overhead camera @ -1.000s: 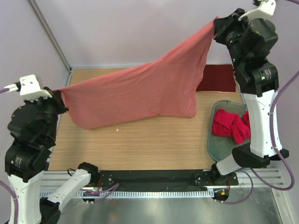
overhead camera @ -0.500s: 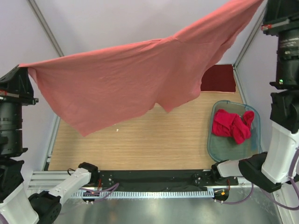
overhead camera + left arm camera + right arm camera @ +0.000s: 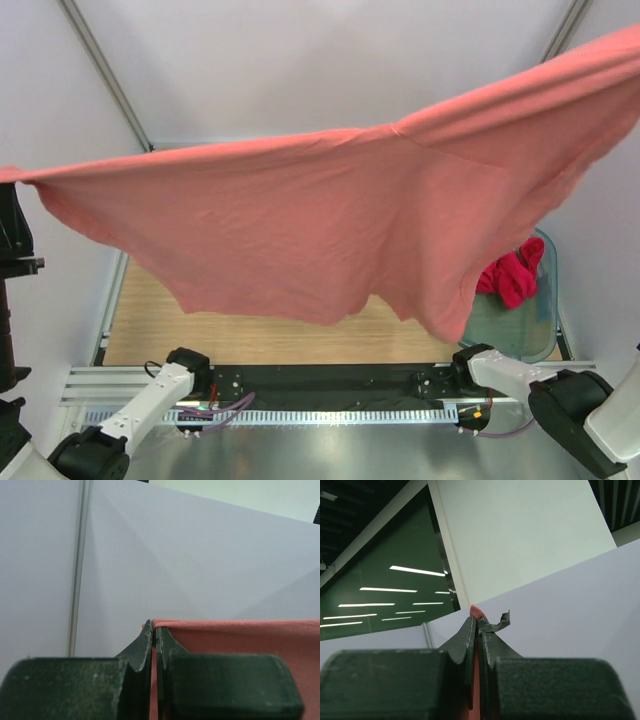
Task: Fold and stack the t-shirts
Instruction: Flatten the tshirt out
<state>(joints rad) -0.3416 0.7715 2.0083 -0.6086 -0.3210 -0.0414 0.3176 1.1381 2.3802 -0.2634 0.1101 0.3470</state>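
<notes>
Left fingers (image 3: 142, 651) and right fingers (image 3: 467, 641) pinch the salmon-pink t-shirt (image 3: 330, 220) stretched between.

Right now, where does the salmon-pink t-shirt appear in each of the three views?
Top external: salmon-pink t-shirt spread in the air across the picture, from left edge to upper right corner.
Left wrist: a pink band at lower right, its corner clamped in the left pincer.
Right wrist: only a pink sliver at centre, pinched in the right pincer.
Shared landmark: the pale enclosure wall, in all three.
</notes>
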